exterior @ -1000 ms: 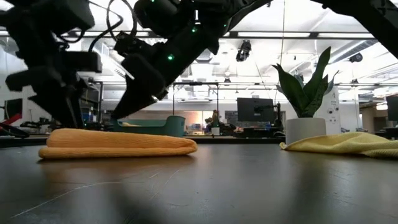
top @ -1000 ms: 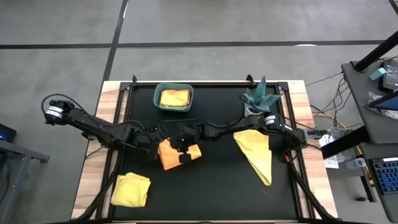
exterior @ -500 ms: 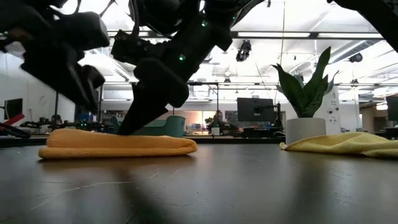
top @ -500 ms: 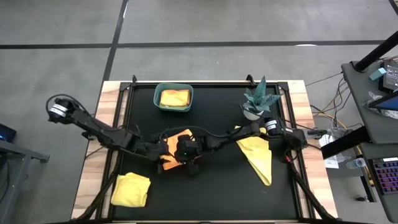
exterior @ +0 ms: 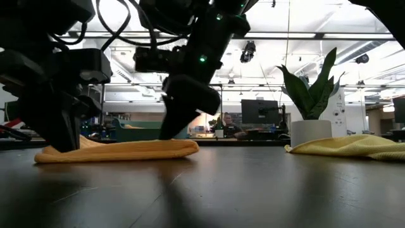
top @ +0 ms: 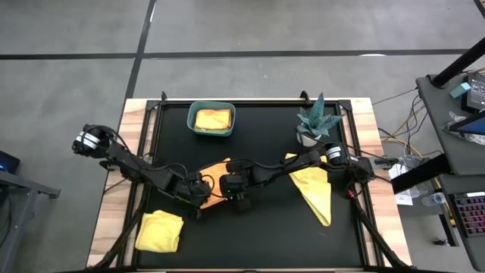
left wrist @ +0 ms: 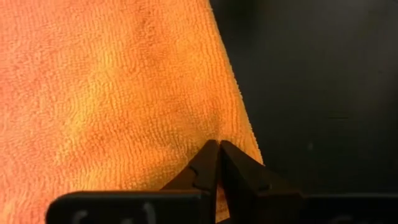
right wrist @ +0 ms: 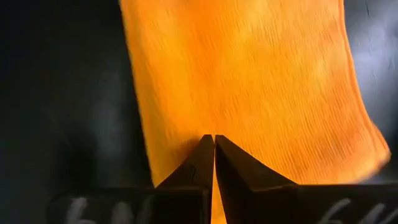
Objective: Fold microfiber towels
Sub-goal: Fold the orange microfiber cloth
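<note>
Orange microfiber fills both wrist views: we have the left gripper pinched tight on one edge of the orange towel, and the right gripper resting on top of the towel, in from its edge, with its fingers closed. That towel lies mid-table, nearer to us than the teal bin, and both arms converge on it in the high view. From table height it looks like a low, partly folded pad with a gripper planted at each end. We judge the step in hand to be pressing and smoothing the towel flat; the next move calls for sliding the right gripper across it while the towel stays on the table. Left of the orange towel and nearer still sits a crumpled yellow towel; right of it, another yellow towel lies spread. Beyond, the bin holds a folded yellow one, with the potted plant to its right.
</note>
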